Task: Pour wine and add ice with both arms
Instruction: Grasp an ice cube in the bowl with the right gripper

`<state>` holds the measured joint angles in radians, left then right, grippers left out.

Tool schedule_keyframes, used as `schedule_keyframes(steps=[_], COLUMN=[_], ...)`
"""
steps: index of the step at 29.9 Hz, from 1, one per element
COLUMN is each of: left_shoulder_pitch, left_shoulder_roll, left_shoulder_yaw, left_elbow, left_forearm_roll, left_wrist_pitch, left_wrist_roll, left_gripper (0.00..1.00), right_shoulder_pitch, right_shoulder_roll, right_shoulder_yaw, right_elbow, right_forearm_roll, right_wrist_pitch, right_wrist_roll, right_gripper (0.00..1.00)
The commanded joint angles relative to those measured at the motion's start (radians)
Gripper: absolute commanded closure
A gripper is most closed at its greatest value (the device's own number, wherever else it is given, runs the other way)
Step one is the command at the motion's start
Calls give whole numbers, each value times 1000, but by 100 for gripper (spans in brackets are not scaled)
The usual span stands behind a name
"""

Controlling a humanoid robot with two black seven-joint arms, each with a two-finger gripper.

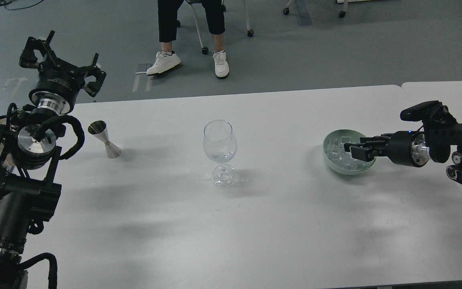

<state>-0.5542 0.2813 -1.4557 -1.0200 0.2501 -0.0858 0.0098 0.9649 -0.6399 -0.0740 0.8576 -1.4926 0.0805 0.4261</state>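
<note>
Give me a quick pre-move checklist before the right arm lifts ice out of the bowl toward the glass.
1. Right gripper over the ice in the green bowl: ok, it sits above the bowl's right half.
2. Ice held between the gripper's fingers: cannot tell, the fingers are dark and seen from the side.
3. Wine glass upright at table centre: ok.
4. Path from bowl to glass: ok, only bare table lies between them.
5. Left gripper out of the way: ok, raised beyond the table's left edge, open and holding nothing.
6. Jigger set down: ok, standing apart from the glass.
</note>
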Motion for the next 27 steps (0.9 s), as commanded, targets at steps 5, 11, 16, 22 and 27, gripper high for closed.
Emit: schedule_keyframes(steps=[5, 11, 16, 22, 27], left_shoulder_pitch=[-1, -3, -1, -1, -1], left_shoulder_roll=[3, 7, 6, 6, 4], left_shoulder_yaw=[-2, -3, -3, -3, -3], left_elbow=[3, 6, 8, 8, 8], left_forearm_roll=[-2, -2, -2, -3, -2], left_wrist_pitch=[0, 0, 0, 0, 0], left_wrist_roll=[-1, -1, -2, -2, -2], left_gripper=[4, 4, 4, 4, 4], right_shoulder_pitch=[2, -3, -9, -11, -11], right_shoulder_roll=[0, 0, 0, 0, 0], right_shoulder_yaw=[0, -1, -1, -1, -1], right_elbow=[11, 4, 3, 3, 4], right_forearm_roll=[2, -3, -6, -6, -6], right_wrist_pitch=[-10, -10, -10, -10, -13], right_wrist_roll=[3, 3, 3, 5, 5], right_gripper=[47, 52, 58, 63, 64])
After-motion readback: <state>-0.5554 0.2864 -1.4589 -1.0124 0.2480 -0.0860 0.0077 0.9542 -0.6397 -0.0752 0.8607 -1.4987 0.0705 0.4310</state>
